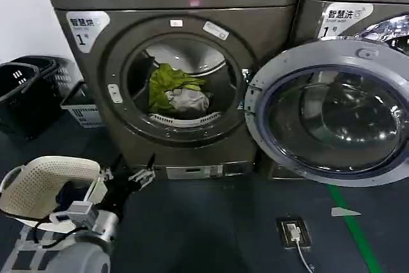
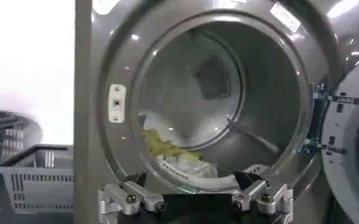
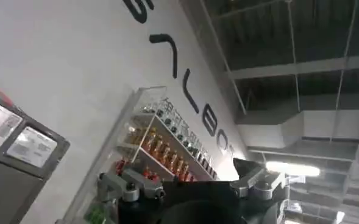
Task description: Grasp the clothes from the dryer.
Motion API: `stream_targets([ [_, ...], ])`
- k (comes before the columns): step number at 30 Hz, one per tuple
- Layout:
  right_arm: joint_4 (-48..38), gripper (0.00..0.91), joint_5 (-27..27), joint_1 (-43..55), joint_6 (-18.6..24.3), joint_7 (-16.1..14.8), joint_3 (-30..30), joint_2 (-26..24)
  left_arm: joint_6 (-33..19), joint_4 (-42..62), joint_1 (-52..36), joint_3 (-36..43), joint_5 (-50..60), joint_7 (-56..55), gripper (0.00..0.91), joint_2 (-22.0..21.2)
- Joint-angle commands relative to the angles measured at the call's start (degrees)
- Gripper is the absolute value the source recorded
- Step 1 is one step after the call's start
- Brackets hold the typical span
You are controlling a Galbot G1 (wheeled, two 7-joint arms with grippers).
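You see a dark grey-bronze metal front-loading dryer [image 1: 185, 81] with a white label printed in dark characters and a "1" [image 1: 85, 28]. Inside its pale steel drum [image 2: 216, 91] lies a soft heap of clothes [image 1: 177, 91], one garment yellow-green, one light grey-white.

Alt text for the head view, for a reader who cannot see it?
The dryer stands with its door swung open, the clothes heaped inside the drum. The left hand hovers open, low before it, beside a cream basket.
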Motion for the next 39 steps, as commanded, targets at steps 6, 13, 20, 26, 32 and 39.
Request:
stream_targets([
  [6,-0.1,0.907,0.03,0.33,-0.04,-0.08,-0.68,-0.08,0.08,-0.67,0.18,-1.16,-0.52,-0.01,0.907,0.2],
  [13,0.05,0.907,0.02,0.71,-0.03,-0.24,-1.17,-0.33,0.24,-1.36,0.38,-2.2,-1.3,0.01,0.907,0.47],
  [20,-0.3,0.907,0.24,0.42,2.66,-0.44,-0.93,-0.33,0.26,-1.4,0.22,-2.23,-1.44,0.02,0.907,0.6],
  [26,-0.62,0.907,0.26,0.47,3.04,-1.58,-0.49,-0.33,0.26,-1.64,0.32,-2.26,-1.38,0.01,0.907,0.37],
  [32,-1.25,0.907,0.14,0.5,4.54,-2.08,-0.7,-0.09,0.27,-1.6,0.36,-2.22,-1.37,0.04,0.907,0.33],
  [39,-1.55,0.907,-0.04,0.51,5.38,-2.27,-0.97,-0.09,0.31,-1.16,0.12,-2.12,-1.33,0.04,0.907,0.59],
])
